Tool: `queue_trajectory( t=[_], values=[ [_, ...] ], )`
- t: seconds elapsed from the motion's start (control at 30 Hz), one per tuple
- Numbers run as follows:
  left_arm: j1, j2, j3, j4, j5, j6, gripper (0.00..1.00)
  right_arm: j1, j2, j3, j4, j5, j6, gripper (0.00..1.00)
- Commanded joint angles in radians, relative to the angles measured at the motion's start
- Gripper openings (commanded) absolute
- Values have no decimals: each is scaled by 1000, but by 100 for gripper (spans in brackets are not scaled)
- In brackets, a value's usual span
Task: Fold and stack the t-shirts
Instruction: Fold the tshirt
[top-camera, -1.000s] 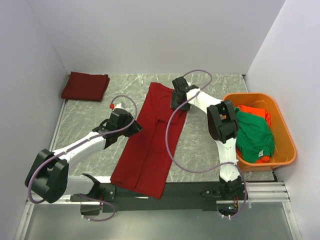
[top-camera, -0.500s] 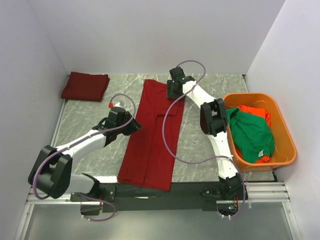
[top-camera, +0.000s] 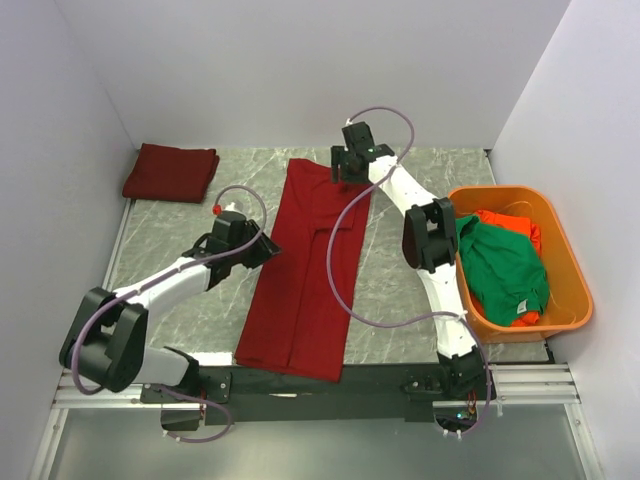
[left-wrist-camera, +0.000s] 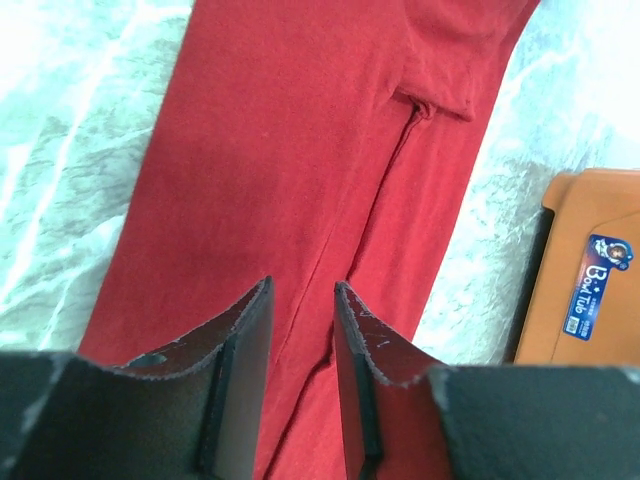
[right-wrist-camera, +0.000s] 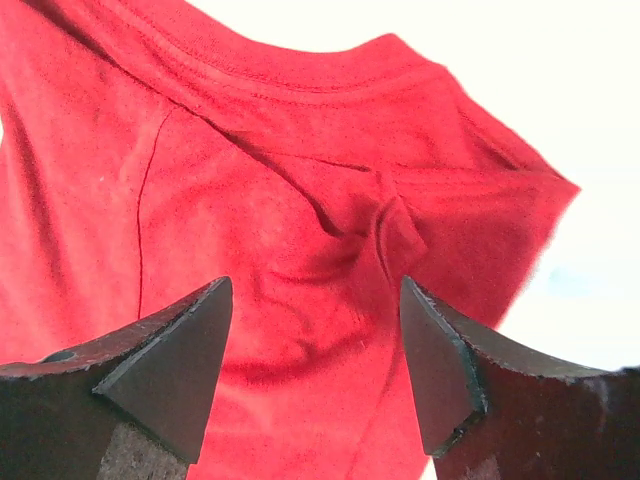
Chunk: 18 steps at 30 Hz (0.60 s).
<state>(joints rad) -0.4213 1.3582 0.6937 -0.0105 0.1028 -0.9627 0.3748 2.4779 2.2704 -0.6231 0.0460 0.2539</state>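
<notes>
Progress looks partial: a folded crimson t-shirt (top-camera: 170, 172) lies at the far left corner of the table (top-camera: 160, 235). A long crimson t-shirt (top-camera: 305, 270) lies mid-table as a strip with its sides turned in — the crosswise folds not yet made — and the green t-shirt (top-camera: 505, 270) and orange-red t-shirt (top-camera: 505, 222) wait in the orange tub (top-camera: 572, 275). The right gripper (right-wrist-camera: 315, 285) hovers spread wide over the strip's collar end, pinching nothing. The left gripper (left-wrist-camera: 302, 295), jaws narrowly apart and seemingly empty, sits over the strip's left side.
</notes>
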Motion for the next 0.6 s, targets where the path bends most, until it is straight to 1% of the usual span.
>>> queue_trajectory(
  t=[0.0, 0.07, 0.1, 0.13, 0.2, 0.23, 0.3, 0.33, 0.4, 0.43, 0.53, 0.57],
  values=[
    [4, -79, -11, -31, -43, 15, 37, -16, -152, -41, 28, 58, 10, 75],
    [6, -106, -43, -74, -96, 12, 37, -17, -207, -66, 4, 86, 53, 74],
    [6, -135, -54, -88, -100, 10, 38, -19, -229, -80, -12, 89, 71, 74],
    [6, -149, -75, -101, -138, 2, 38, -19, -284, -138, -23, 86, 93, 74],
    [6, -192, -100, -135, -163, -8, 38, -14, -359, -245, -1, 31, 143, 72],
    [6, -205, -129, -143, -175, -24, 38, -11, -444, -379, 46, 23, 160, 72],
    [6, -231, -154, -161, -187, -34, 37, 7, -532, -525, 97, 6, 211, 72],
    [6, -235, -172, -169, -189, -44, 37, 16, -613, -661, 146, 0, 231, 72],
    [6, -264, -189, -190, -201, -45, 37, 45, -697, -806, 209, -35, 280, 72],
    [6, -278, -212, -209, -206, -54, 37, 59, -771, -927, 253, -43, 309, 72],
    [6, -358, -275, -223, -216, -79, 40, 133, -899, -1114, 305, -20, 334, 72],
    [4, -376, -289, -223, -218, -87, 41, 156, -922, -1149, 307, -14, 359, 72]
  ],
)
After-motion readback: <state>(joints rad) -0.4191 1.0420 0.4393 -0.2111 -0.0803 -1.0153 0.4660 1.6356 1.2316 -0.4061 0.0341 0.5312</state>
